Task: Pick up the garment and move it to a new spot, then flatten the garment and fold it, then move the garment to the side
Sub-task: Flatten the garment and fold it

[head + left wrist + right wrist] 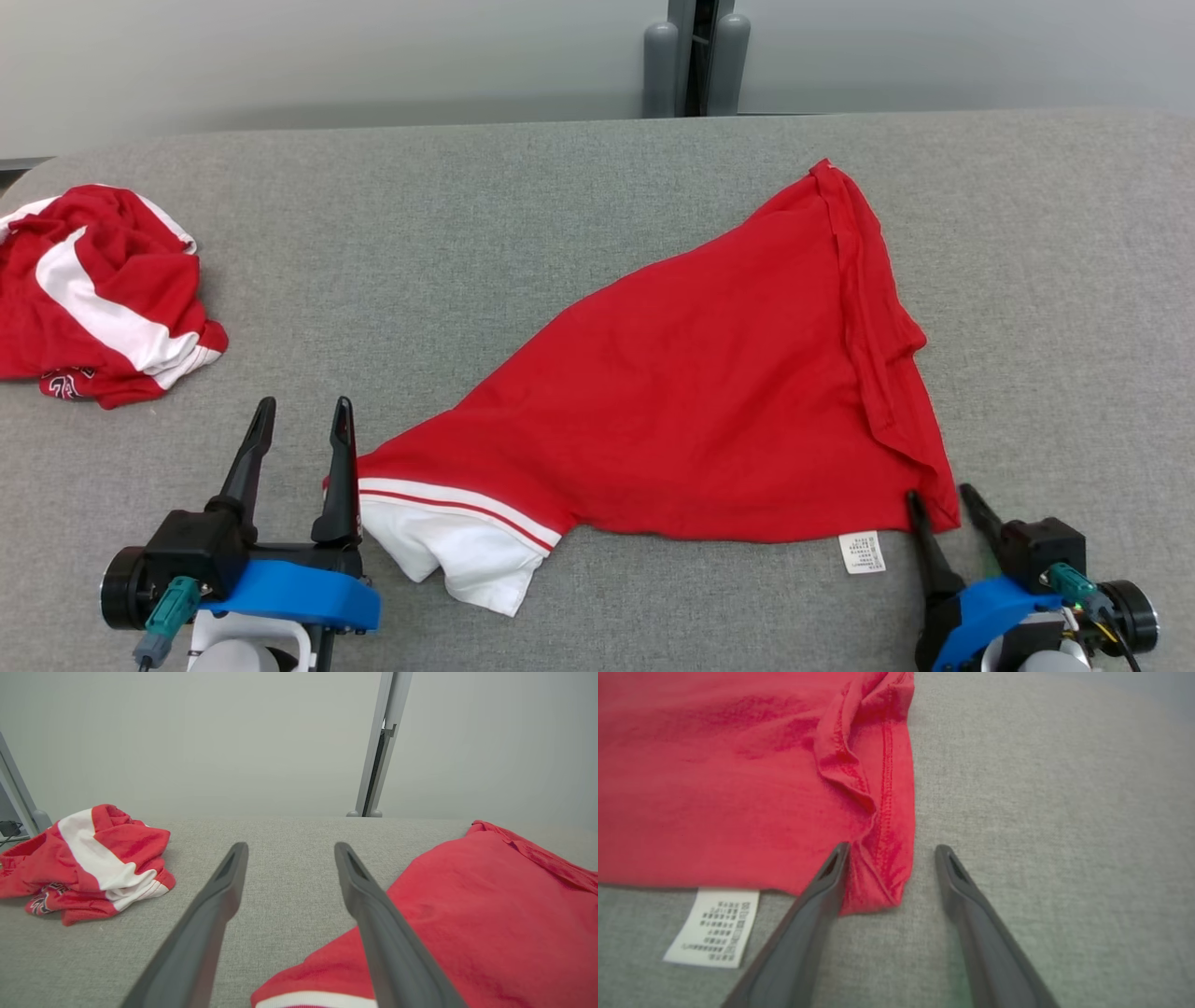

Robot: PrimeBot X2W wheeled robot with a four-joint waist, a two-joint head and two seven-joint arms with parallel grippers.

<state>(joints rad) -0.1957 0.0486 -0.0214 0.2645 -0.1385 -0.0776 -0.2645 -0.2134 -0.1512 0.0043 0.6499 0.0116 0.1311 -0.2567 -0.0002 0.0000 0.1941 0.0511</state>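
Here the red garment (709,392) lies spread out on the grey bench (467,233), right of the middle. It forms a rough triangle. One point reaches towards the far edge, and a long lower edge runs along the robot's side of the bench between the two claws.

The left claw (306,406) is held well above the bench at the near left with its fingers spread wide and nothing between them. The garment's near left corner, with a red-and-white stripe and a white sleeve (457,551) folded below it, lies just beside this claw's right finger. Cloth and finger do not touch. In the left wrist view the left claw (290,845) has bare bench between its fingers, and the garment (467,914) lies to the right, behind the right finger.

The right claw (939,493) is at the near right, also open and gripping nothing. In the right wrist view the garment (714,788) fills the upper left. Its hemmed near right corner comes down into the gap of the right claw (893,846), lying against the left finger and well short of the right one. A white care label (712,926) sticks out from the lower edge, left of that finger.

A second garment (93,289), red with white bands, lies crumpled at the far left of the bench, well apart from both claws.
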